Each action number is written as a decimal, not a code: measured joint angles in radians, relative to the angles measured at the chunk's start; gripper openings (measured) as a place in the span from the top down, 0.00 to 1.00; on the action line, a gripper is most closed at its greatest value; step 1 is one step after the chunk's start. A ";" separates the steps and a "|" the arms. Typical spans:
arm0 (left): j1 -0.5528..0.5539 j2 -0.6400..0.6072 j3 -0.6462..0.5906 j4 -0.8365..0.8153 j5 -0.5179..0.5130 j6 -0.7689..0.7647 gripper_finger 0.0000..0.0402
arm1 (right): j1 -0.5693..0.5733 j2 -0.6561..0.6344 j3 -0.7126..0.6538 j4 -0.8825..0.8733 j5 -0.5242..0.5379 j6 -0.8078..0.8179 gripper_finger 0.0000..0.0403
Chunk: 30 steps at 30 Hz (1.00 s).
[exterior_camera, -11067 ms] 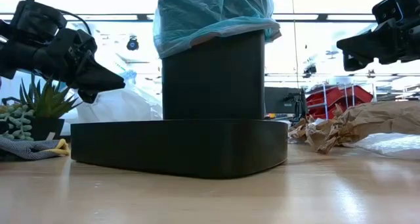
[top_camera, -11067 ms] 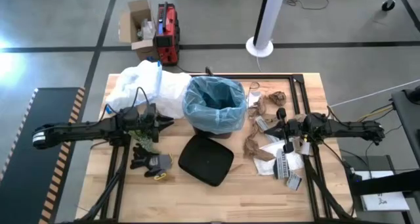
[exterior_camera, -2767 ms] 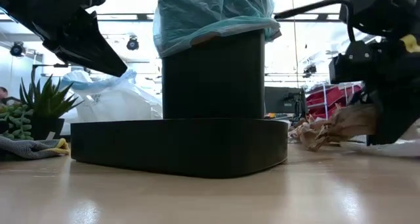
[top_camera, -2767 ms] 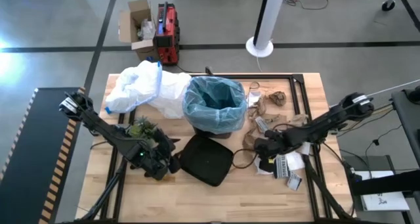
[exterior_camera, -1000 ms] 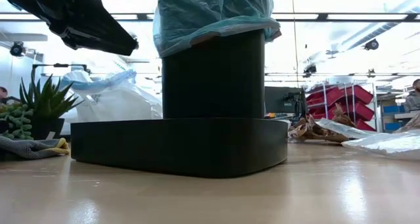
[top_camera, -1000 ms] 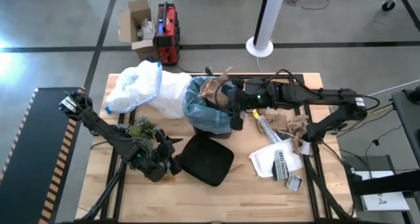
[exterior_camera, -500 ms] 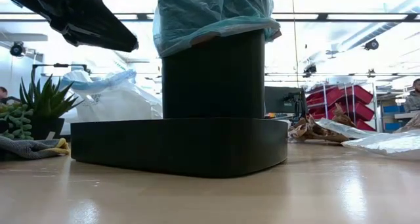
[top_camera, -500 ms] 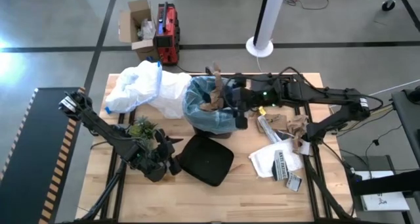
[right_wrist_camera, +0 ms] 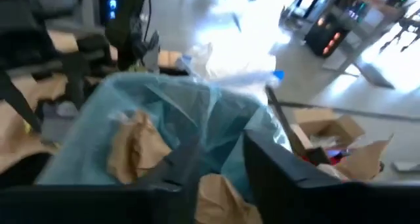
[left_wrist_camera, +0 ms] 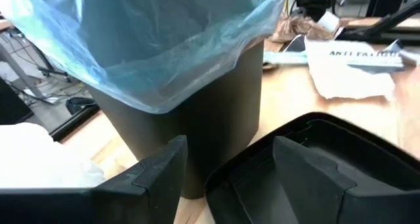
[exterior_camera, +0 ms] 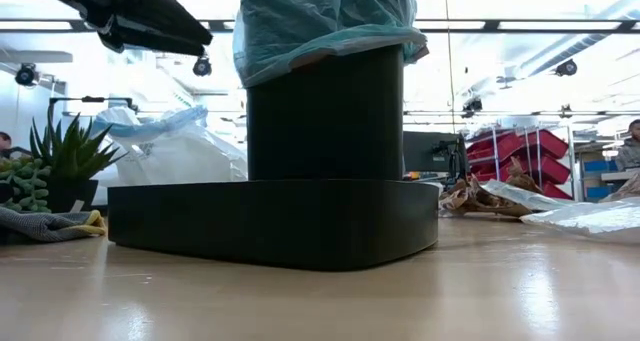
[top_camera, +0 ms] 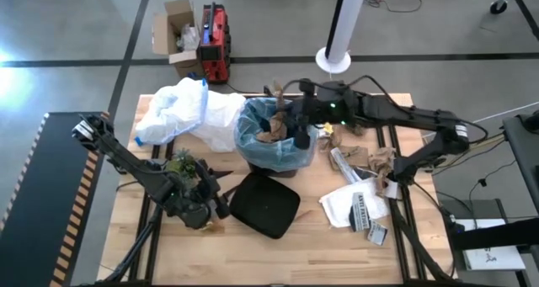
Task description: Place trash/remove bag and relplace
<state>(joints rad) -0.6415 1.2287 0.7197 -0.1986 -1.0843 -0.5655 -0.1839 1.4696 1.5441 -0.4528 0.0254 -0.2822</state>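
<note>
Right end effector [top_camera: 301, 134] hovers over the bag [top_camera: 253, 135], seemingly empty.

The right wrist view was motion-blurred. The black plastic bin's [left_wrist_camera: 197, 125] base was hidden behind the flat black lid [exterior_camera: 270, 221] in the low view. Print on the white wrappers [top_camera: 358, 207] read 'ANTI FATIGUE'.

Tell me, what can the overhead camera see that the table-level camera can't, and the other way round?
Only the high view looks into the bin: crumpled brown paper lies inside the blue bag, with the right hand over the rim. It also shows wrappers on the table. Only the low view shows the bin's dark side wall and the room behind. Both show the bag, the black lid and the plant.
</note>
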 joint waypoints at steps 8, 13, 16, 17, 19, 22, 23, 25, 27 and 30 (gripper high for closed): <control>0.016 -0.084 0.000 -0.025 -0.006 0.068 0.51 | -0.018 0.172 0.214 -0.192 -0.056 -0.278 0.96; 0.062 -0.159 -0.002 -0.076 -0.006 0.087 0.54 | -0.021 0.321 0.387 -0.354 -0.052 -0.445 0.98; 0.098 -0.188 -0.002 -0.098 0.032 0.120 0.56 | -0.021 0.404 0.499 -0.537 -0.056 -0.506 1.00; 0.109 -0.193 -0.002 -0.098 0.048 0.137 0.56 | -0.021 0.426 0.530 -0.590 -0.061 -0.520 0.99; 0.128 -0.202 -0.003 -0.096 0.076 0.175 0.57 | -0.022 0.461 0.578 -0.681 -0.082 -0.554 1.00; 0.155 -0.202 -0.004 -0.091 0.081 0.194 0.58 | -0.018 0.499 0.609 -0.759 -0.132 -0.601 1.00; 0.162 -0.199 -0.004 -0.090 0.081 0.193 0.59 | -0.012 0.510 0.609 -0.772 -0.143 -0.612 1.00; 0.170 -0.190 -0.006 -0.085 0.081 0.189 0.59 | 0.005 0.519 0.592 -0.779 -0.167 -0.623 1.00; 0.173 -0.179 -0.008 -0.080 0.082 0.181 0.59 | 0.025 0.520 0.580 -0.792 -0.191 -0.624 1.00; 0.173 -0.168 -0.008 -0.079 0.083 0.163 0.58 | 0.058 0.507 0.576 -0.837 -0.225 -0.614 1.00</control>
<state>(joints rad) -0.4683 1.0606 0.7113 -0.2776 -1.0016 -0.4022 -0.1257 1.9768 2.1201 -1.2896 -0.2000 -0.8963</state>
